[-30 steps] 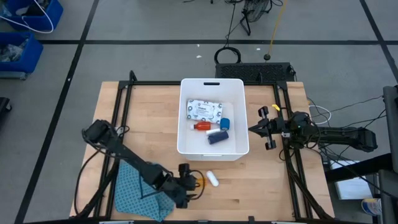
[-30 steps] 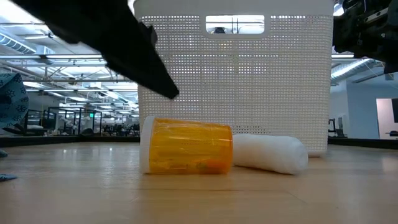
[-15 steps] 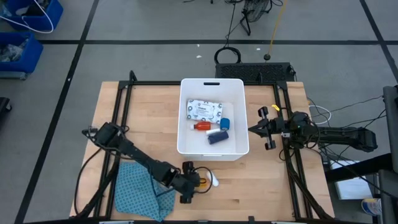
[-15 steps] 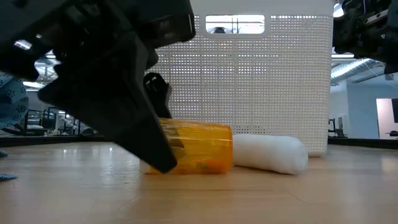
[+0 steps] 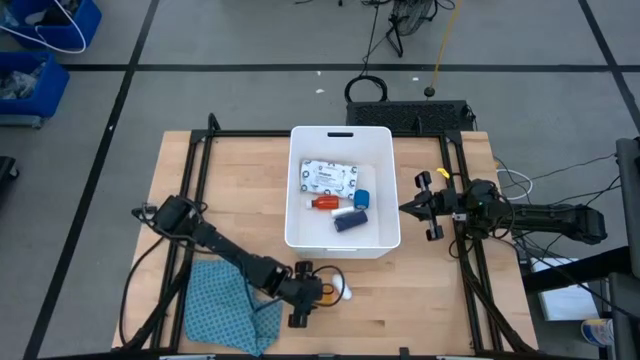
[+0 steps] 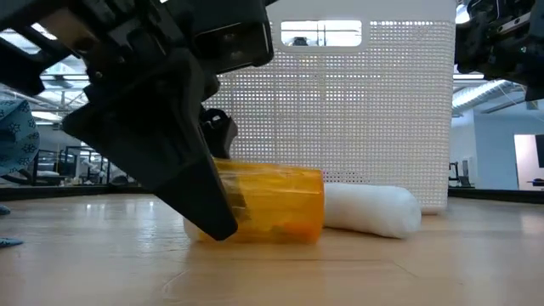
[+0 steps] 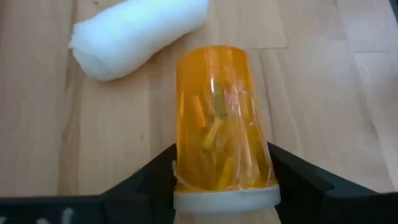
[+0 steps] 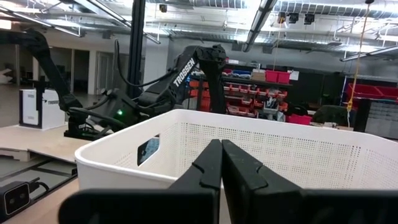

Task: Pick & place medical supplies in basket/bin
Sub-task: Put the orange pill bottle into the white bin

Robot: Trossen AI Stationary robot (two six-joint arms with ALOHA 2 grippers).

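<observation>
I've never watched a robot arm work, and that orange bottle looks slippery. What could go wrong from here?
The left gripper has its fingers around the orange pill bottle near its cap end only, so the round bottle could tilt or slip when lifted. The white roll lies close beside it and might get nudged and roll. The bin wall is tall, so a low carry could hit its rim.

The bin (image 5: 343, 135) is sitting at the middle of the tabletop (image 5: 240, 190). Inside it are lying a packet (image 5: 329, 177), a bottle (image 5: 324, 203), and three rolls (image 5: 348, 222). In front of the bin, the pill bottle (image 7: 221, 124) is lying on its side between the left end effector's (image 5: 315, 291) fingers (image 7: 155, 174), with a white cylinder (image 6: 370, 210) just beside it. The cloth (image 5: 222, 305) is lying farther to the bin's front left. The right end effector (image 5: 409, 208) is hanging just right of the bin.
</observation>
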